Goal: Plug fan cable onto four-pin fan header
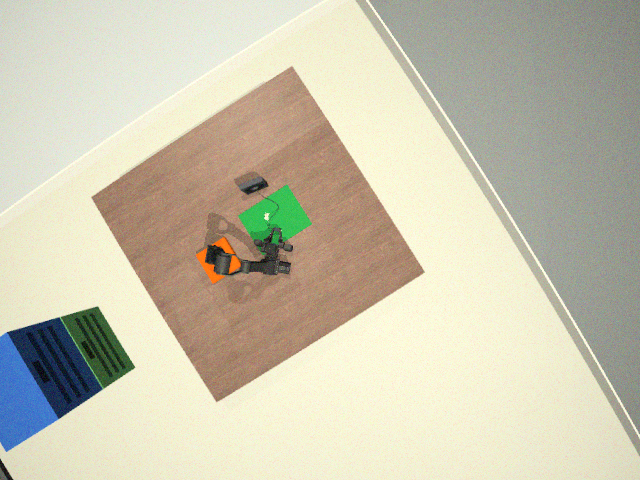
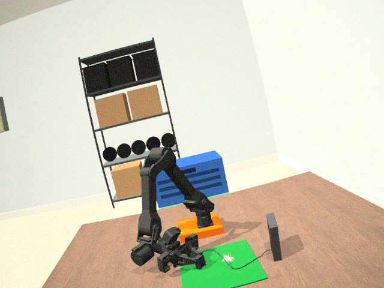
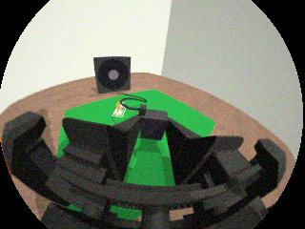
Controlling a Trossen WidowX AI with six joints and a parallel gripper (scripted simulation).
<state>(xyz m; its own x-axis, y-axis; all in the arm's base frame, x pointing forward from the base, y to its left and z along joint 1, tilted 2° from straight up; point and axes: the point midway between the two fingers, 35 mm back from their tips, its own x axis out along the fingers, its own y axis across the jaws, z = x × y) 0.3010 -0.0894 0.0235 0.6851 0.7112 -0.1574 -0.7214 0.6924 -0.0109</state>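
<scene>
The green board [image 1: 292, 211] [image 2: 223, 272] [image 3: 95, 114] lies flat on the wooden top. A small white four-pin header [image 1: 266, 214] [image 2: 230, 259] [image 3: 118, 114] stands on it. The dark fan [image 1: 251, 183] [image 2: 273, 237] [image 3: 113, 74] stands upright just beyond the board's edge. Its thin black cable [image 2: 245, 266] [image 3: 133, 103] runs over the board to the dark plug [image 3: 152, 122]. My gripper [image 1: 275, 230] [image 2: 200, 257] [image 3: 154, 118] is shut on the plug. It holds it low over the board's near part, short of the header and apart from it.
The arm's orange base block [image 1: 212, 277] [image 2: 201, 230] sits right behind the board. A blue cabinet [image 1: 25, 382] [image 2: 198, 176] and a metal shelf with cardboard boxes [image 2: 113, 110] stand farther off on the floor, away from the wooden top [image 1: 336, 180].
</scene>
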